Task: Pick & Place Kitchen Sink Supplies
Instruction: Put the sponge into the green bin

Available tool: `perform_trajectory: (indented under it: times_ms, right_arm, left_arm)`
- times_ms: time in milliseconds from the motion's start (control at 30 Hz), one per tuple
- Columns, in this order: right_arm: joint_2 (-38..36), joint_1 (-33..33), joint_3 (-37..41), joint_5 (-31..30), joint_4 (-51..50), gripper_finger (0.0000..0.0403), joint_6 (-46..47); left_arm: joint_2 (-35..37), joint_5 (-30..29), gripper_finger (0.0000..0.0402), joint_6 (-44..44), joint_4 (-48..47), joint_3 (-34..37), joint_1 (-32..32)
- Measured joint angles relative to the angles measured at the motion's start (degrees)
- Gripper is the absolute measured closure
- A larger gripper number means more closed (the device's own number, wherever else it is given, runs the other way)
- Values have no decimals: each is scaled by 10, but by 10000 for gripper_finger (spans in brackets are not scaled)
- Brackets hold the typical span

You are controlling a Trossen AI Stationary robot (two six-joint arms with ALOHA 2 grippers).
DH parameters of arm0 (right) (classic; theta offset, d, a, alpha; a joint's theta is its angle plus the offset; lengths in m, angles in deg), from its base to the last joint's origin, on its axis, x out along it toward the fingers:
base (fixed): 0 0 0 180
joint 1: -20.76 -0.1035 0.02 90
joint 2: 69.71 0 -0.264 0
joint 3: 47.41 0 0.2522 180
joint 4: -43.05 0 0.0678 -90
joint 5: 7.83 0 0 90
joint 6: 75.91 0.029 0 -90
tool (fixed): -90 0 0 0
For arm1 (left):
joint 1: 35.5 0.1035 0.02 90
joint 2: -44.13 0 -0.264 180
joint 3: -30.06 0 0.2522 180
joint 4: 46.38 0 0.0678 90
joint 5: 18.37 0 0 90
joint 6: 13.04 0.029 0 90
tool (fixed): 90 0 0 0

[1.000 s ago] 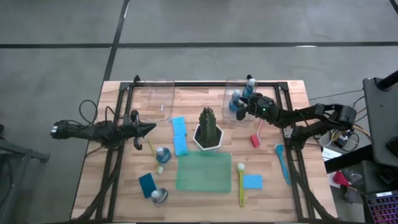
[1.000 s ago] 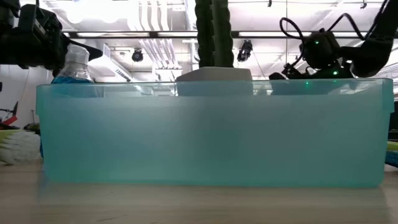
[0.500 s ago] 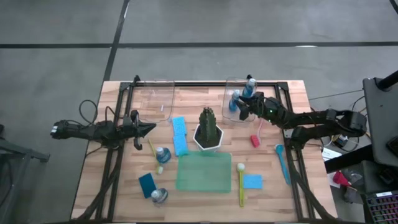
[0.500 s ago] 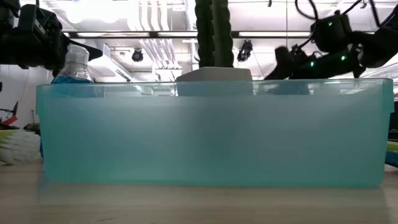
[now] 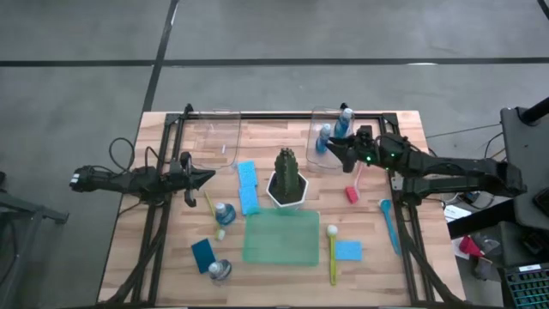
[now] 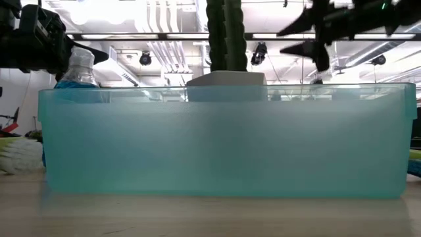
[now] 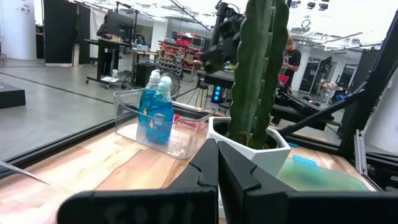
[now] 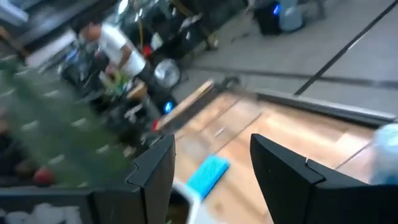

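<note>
We found the right gripper (image 5: pixel 334 148) raised at the clear bin (image 5: pixel 324 116) on the table's far right, its jaws apart and empty. Two bottles of blue liquid (image 5: pixel 343 120) stood inside that bin. The left gripper (image 5: pixel 208 177) waited at the left with jaws closed on nothing, beside a yellow brush (image 5: pixel 211 209).
</note>
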Motion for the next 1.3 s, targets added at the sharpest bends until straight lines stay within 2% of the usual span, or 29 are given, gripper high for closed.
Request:
perform_trajectory:
  times_ms: [300, 467, 900, 967, 1067, 1133, 1300]
  right_arm:
    - [53, -117, -180, -6, -321, 200, 69]
    - [109, -184, -257, -6, -431, 200, 113]
    - [261, -330, -373, -10, -445, 200, 67]
    - [276, -354, -383, -30, -432, 201, 54]
    - [281, -389, -398, -92, -422, 215, 45]
    - [274, -407, -402, -114, -447, 230, 71]
    - [251, -446, -401, -104, -554, 262, 224]
  left_arm:
    - [0, 0, 401, 0, 0, 0, 0]
    - [0, 0, 401, 0, 0, 0, 0]
    - [0, 0, 401, 0, 0, 0, 0]
    - [0, 0, 401, 0, 0, 0, 0]
    - [0, 0, 401, 0, 0, 0, 0]
    - [0, 0, 401, 0, 0, 0, 0]
    - [0, 0, 401, 0, 0, 0, 0]
